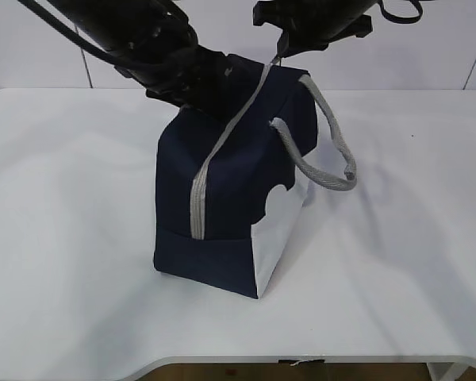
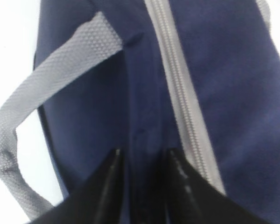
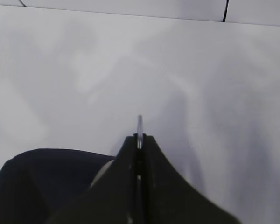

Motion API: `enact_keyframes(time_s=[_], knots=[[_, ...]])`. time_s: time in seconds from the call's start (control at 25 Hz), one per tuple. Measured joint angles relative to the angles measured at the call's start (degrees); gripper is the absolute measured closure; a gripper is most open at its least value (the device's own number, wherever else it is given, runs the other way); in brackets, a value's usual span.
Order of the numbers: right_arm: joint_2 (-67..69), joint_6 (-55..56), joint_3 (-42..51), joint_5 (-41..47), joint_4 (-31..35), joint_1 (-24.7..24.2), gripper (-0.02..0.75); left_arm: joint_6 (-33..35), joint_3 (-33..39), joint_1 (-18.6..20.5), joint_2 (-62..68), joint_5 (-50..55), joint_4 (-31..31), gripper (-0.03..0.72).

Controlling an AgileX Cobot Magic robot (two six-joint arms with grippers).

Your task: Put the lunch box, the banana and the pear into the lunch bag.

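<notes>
The navy lunch bag (image 1: 222, 198) stands on the white table with its grey zipper (image 1: 202, 178) shut along the top and front. My left gripper (image 2: 142, 156) is pressed onto the bag's top beside the zipper (image 2: 177, 79), and a ridge of navy fabric fills the gap between its fingers. In the exterior view the left gripper (image 1: 192, 101) is at the bag's top left. My right gripper (image 3: 139, 137) is shut on the thin metal ring pull (image 3: 139, 123), at the bag's far top end (image 1: 282, 49). The lunch box, the banana and the pear are out of view.
One grey webbing handle (image 1: 325, 151) loops out to the bag's right, the other (image 2: 60, 60) hangs off its left side. The white table (image 1: 397, 262) ends at a front edge near the bottom of the exterior view. A white wall stands behind.
</notes>
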Motion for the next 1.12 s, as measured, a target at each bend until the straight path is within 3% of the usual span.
enact_keyframes(time_s=[0.2, 0.28, 0.56, 1.12], knots=[[0.0, -0.17, 0.0, 0.0, -0.11, 0.0, 0.731, 2.76, 0.0, 0.0, 0.0, 1.37, -0.13, 0.631], [0.0, -0.26, 0.0, 0.0, -0.32, 0.0, 0.731, 4.5, -0.21, 0.0, 0.0, 2.45, 0.37, 0.663], [1.7, -0.26, -0.04, -1.81, -1.16, 0.0, 0.731, 5.52, -0.42, 0.0, -1.7, 3.85, 5.99, 0.684], [8.74, -0.26, -0.49, -1.0, 1.95, -1.25, 0.731, 7.06, -0.42, 0.0, -4.9, 6.16, 11.04, 0.686]])
